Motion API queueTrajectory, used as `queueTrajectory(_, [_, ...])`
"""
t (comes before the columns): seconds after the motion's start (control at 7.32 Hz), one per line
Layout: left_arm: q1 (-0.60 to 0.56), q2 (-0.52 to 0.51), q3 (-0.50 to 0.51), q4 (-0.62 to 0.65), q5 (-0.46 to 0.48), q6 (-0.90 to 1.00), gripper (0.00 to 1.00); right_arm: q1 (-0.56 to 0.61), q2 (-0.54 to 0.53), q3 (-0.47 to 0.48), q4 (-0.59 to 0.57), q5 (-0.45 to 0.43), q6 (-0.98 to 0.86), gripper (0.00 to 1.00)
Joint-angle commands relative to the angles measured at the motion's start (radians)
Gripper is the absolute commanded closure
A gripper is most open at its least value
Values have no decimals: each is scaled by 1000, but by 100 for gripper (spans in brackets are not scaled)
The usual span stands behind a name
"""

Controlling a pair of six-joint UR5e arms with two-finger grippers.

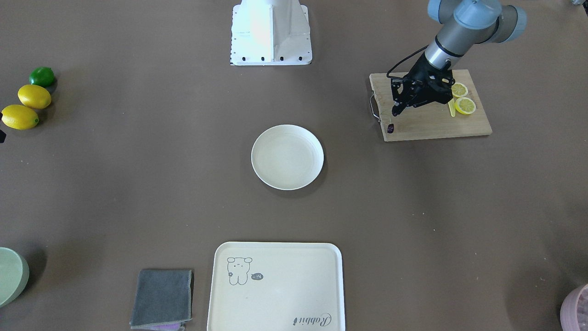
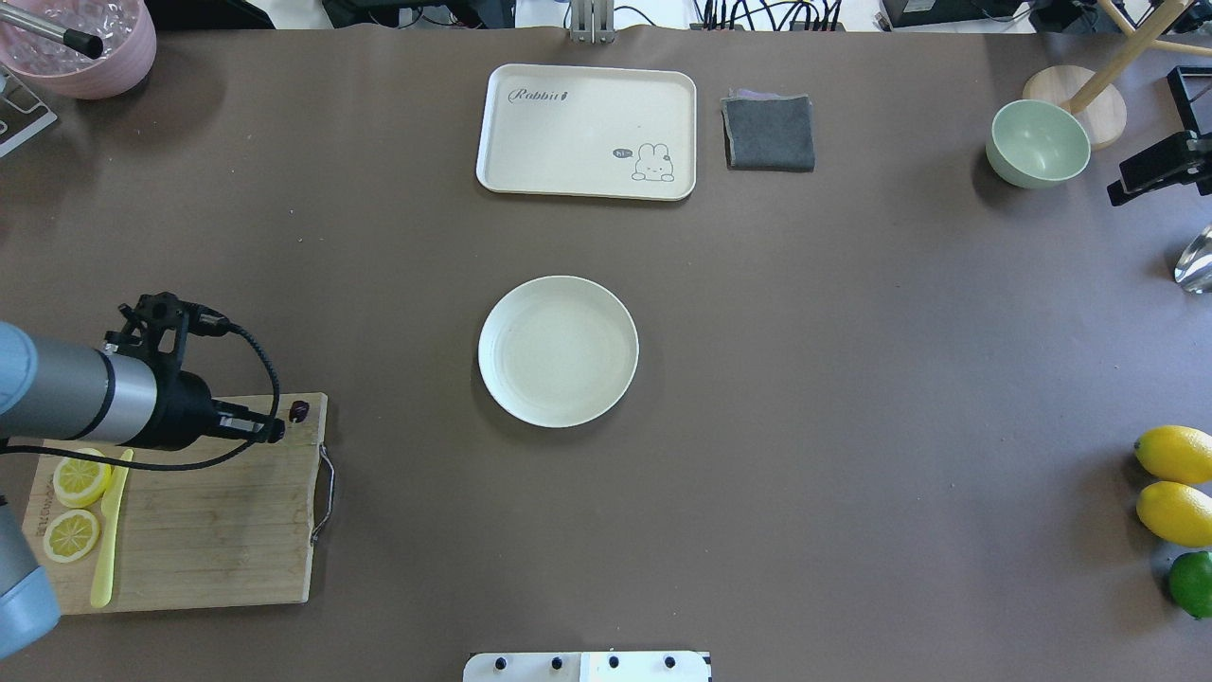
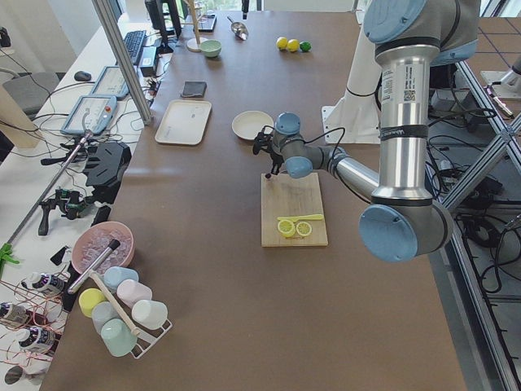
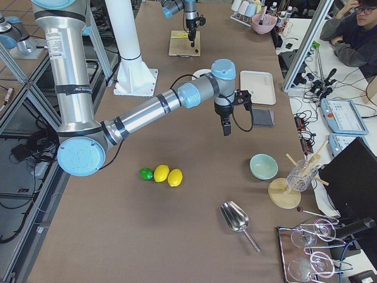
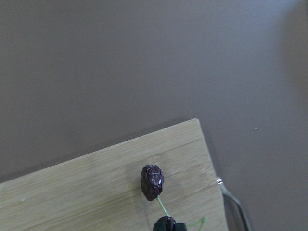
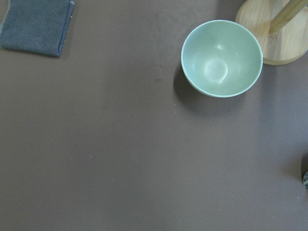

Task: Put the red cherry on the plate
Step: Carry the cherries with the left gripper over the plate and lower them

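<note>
The red cherry (image 5: 152,182) is a dark maroon fruit on a thin green stem, hanging above the corner of a wooden cutting board (image 1: 436,122). It hangs by its stem from my left gripper. The dark thing at the bottom edge of the left wrist view is my left gripper (image 1: 396,111), whose fingers look pressed together on the stem. The cherry (image 2: 299,410) hangs just past that gripper's tip (image 2: 276,433). The round cream-white plate (image 1: 287,157) stands bare mid-table, well away from the board. My right gripper (image 4: 225,131) hangs high over the table's far end; it is open.
Lemon slices (image 1: 464,105) and a yellow knife lie on the board behind the left gripper. A cream tray (image 2: 587,133), grey cloth (image 2: 769,133) and green bowl (image 2: 1037,142) line the far edge. Whole lemons (image 2: 1174,483) and a lime sit at the right end.
</note>
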Motion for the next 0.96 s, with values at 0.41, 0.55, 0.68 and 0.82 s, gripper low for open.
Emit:
queueTrajectory(0.41, [12, -476, 204, 180, 12, -219, 100, 15, -63, 10, 12, -6, -6, 0])
queueTrajectory(0.55, [42, -497, 226, 182, 58, -235, 100, 22, -101, 9, 18, -3, -30, 0])
queueTrajectory(0.68, [71, -531, 249, 182, 105, -239, 94, 31, -152, 0, 17, -7, -84, 0])
queueTrajectory(0.82, [71, -569, 286, 182, 110, -283, 52, 59, -187, -5, 16, 2, -109, 0])
